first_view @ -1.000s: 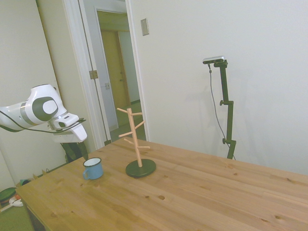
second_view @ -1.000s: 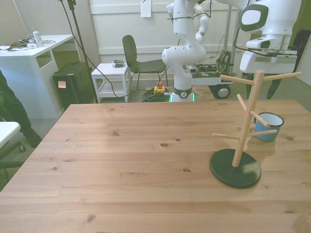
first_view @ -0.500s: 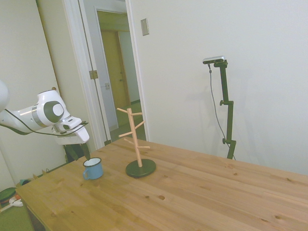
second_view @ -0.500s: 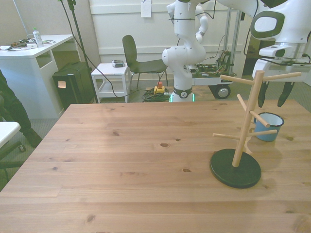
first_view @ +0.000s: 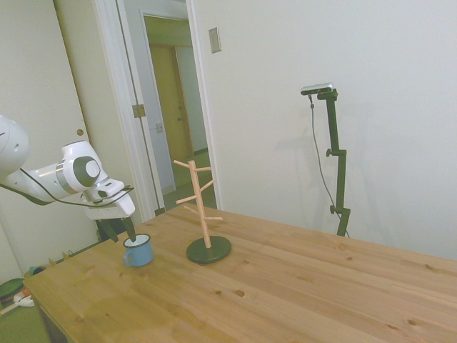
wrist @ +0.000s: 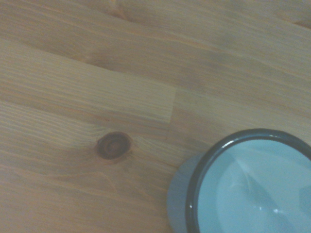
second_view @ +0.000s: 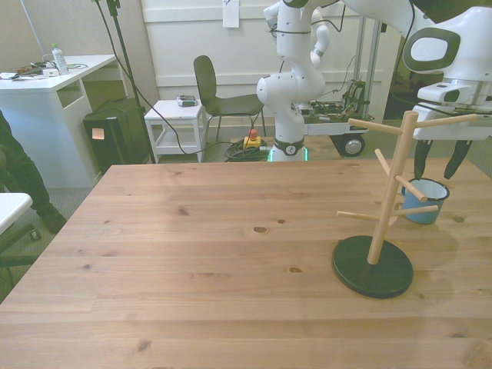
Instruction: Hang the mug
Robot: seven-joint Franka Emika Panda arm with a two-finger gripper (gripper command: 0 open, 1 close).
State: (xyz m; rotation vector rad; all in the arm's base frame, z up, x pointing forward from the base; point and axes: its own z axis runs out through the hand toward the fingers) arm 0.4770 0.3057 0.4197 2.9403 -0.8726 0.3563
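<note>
- Upright on the wooden plank table [second_view: 192, 254], near its corner: small light-blue enamel-style mug [first_view: 137, 251] with white inside, dark rim, side handle; in the front view it sits at the front view's right, behind the peg tree.
- Mug stands on its base, mouth up, not hung on any peg; side view shows the handle sticking out on the side away from the peg tree.
- Wrist view: mug rim and pale inside [wrist: 252, 187] seen from above at the frame's edge, partly cut off, with bare wood grain and one dark knot [wrist: 113, 144] beside it.
- End effector [second_view: 438, 163] of the white arm hangs just above the mug, dark fingers [second_view: 420, 160] pointing down, spread apart, tips closer together than the mug's mouth is wide in the front view; nothing held.
- Side view: one finger tip [first_view: 130, 230] sits level with or just over the mug rim; contact can't be told.
- Wooden peg tree with round dark base [first_view: 203, 214] stands just beside the mug, apart from it, far taller than it; all pegs bare.
- Background, front view: dark chair [second_view: 211, 92], small white side table [second_view: 177, 119], white desk [second_view: 46, 84] at the front view's left.
- Side view background: open doorway [first_view: 171, 107] in a pale wall.
</note>
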